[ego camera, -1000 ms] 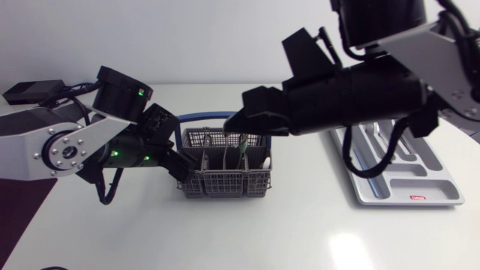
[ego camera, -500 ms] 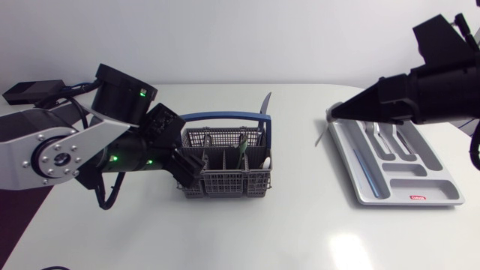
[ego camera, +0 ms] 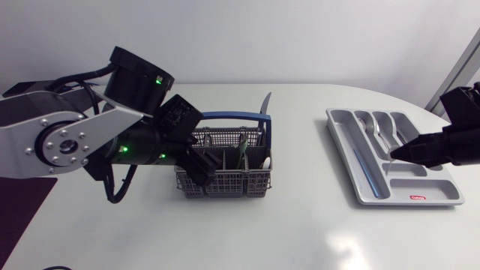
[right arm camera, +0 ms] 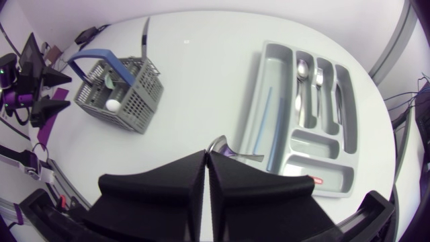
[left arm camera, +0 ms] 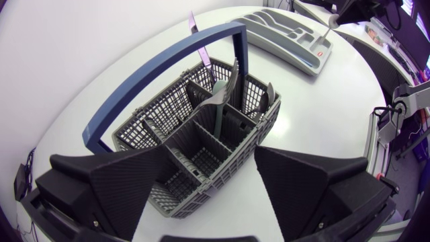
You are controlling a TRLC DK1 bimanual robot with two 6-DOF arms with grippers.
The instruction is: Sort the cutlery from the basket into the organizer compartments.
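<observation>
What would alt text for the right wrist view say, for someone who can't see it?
A black end effector pinches a silver spoon at its tips, above a white table. Ahead lies a grey organizer with some cutlery in its compartments; farther off to one side stands a grey mesh basket with a blue handle.

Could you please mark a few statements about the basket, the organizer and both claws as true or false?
The left claw stands open at the basket. True.
The right claw is shut on a spoon at the organizer. True.
The basket is empty. False: cutlery stands in it.
The basket's handle is red. False: it is blue.
Every organizer compartment is empty. False: some hold utensils.
</observation>
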